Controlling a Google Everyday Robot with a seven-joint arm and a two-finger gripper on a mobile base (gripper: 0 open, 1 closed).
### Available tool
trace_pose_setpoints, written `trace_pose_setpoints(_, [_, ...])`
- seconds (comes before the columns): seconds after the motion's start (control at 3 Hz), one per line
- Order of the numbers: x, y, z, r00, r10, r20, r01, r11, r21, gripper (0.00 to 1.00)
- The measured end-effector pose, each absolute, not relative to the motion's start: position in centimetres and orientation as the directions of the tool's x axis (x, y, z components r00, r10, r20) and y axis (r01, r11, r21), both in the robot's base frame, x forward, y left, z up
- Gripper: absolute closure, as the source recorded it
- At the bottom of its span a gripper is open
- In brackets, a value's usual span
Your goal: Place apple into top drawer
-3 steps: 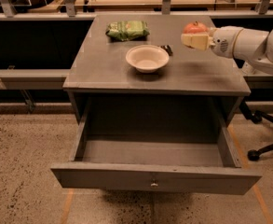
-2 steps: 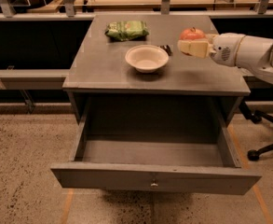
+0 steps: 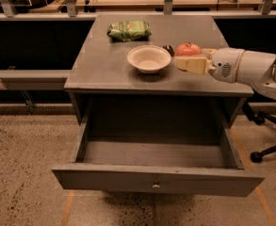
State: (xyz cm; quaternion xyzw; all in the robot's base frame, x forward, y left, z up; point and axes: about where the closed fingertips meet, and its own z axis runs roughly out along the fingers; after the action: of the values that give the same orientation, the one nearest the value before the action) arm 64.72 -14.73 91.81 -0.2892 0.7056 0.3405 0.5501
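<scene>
The apple (image 3: 188, 48), red with yellowish patches, sits between the fingers of my gripper (image 3: 186, 56) over the right part of the grey cabinet top (image 3: 104, 69), just right of the cream bowl. The gripper is shut on the apple; its cream near finger (image 3: 192, 64) shows in front of the fruit and the far finger is hidden behind it. My white arm comes in from the right edge. The top drawer (image 3: 128, 178) is pulled out below, its inside empty, with a small round metal knob (image 3: 155, 186) at the centre of its front panel.
A cream bowl (image 3: 149, 59) stands mid-top, with a small dark object (image 3: 168, 49) right behind it. A green bag (image 3: 129, 30) lies at the back. An office chair base (image 3: 264, 149) stands on the floor at right. A rail and a wooden bench run behind the cabinet.
My gripper has moved left and toward the cabinet's front edge with the apple in it. The bowl, the bag and the drawer have not moved.
</scene>
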Motion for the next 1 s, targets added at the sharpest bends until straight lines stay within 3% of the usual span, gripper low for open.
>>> trace_pose_setpoints(1.0, [59.2,-8.4,89.8,-0.344,0.026,-0.939,-0.791,0.531,0.304,1.0])
